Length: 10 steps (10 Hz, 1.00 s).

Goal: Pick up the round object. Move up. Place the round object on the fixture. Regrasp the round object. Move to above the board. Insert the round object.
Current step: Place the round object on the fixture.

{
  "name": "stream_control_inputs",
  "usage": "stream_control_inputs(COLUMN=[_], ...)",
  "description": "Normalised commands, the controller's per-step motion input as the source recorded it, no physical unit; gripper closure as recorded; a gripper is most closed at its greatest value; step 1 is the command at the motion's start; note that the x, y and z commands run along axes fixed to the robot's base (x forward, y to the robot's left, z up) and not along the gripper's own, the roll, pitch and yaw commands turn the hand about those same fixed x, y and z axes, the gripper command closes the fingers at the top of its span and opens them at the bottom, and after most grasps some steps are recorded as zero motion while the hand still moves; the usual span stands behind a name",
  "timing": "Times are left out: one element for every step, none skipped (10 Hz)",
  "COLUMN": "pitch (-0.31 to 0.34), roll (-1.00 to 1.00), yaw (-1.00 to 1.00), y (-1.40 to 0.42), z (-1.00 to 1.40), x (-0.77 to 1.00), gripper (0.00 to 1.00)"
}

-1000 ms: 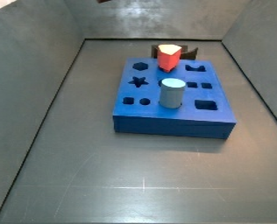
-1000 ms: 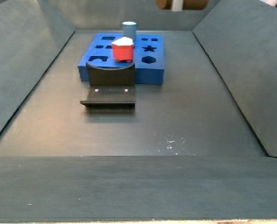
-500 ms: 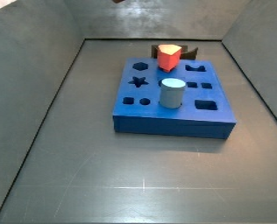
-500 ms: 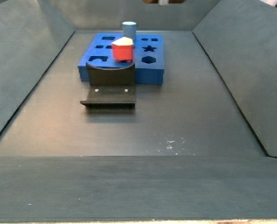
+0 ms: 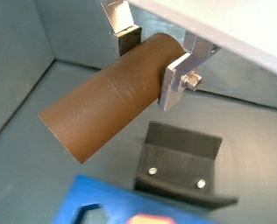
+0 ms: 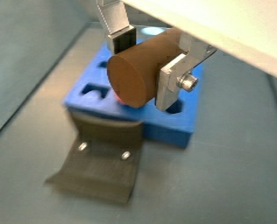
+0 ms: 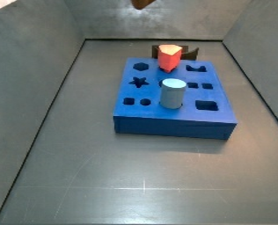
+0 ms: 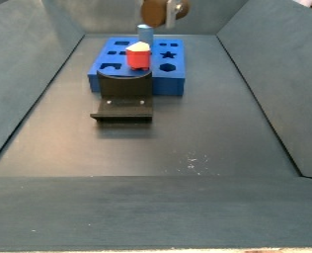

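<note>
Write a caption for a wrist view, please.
Gripper holds the brown peg above the fixture.

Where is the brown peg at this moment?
The brown peg is held between the fingers of the gripper, lifted in the air above the fixture and the blue board in both wrist views.

Lab test cell: bare grey-walled enclosure (image 7: 36, 105), dark floor (image 8: 159, 148), blue board (image 7: 174, 105) and fixture (image 8: 123, 102); gripper (image 5: 152, 52) overhead, clamping the round object (image 5: 111, 96).
</note>
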Motion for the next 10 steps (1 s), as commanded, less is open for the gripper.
stream_control_inputs(pitch=[0.128, 0.154, 0.189, 0.221, 0.31, 0.349, 0.432, 0.509, 0.57, 0.612], roll=[-0.82, -0.85, -0.9, -0.94, -1.0, -1.0, -1.0, -1.0, -1.0, -1.0], yaw=[1.0, 1.0, 1.0, 1.0, 0.92, 0.86, 0.73, 0.61, 0.51, 0.44], y=[0.31, 0.21, 0.14, 0.11, 0.07, 0.06, 0.05, 0.04, 0.05, 0.05], z=[-0.17, -0.12, -0.07, -0.05, -0.02, -0.02, -0.01, -0.01, -0.01, -0.01], x=[1.0, 0.92, 0.82, 0.75, 0.6, 0.54, 0.44, 0.36, 0.29, 0.26], gripper=[1.0, 1.0, 1.0, 1.0, 1.0, 1.0, 1.0, 1.0, 1.0, 1.0])
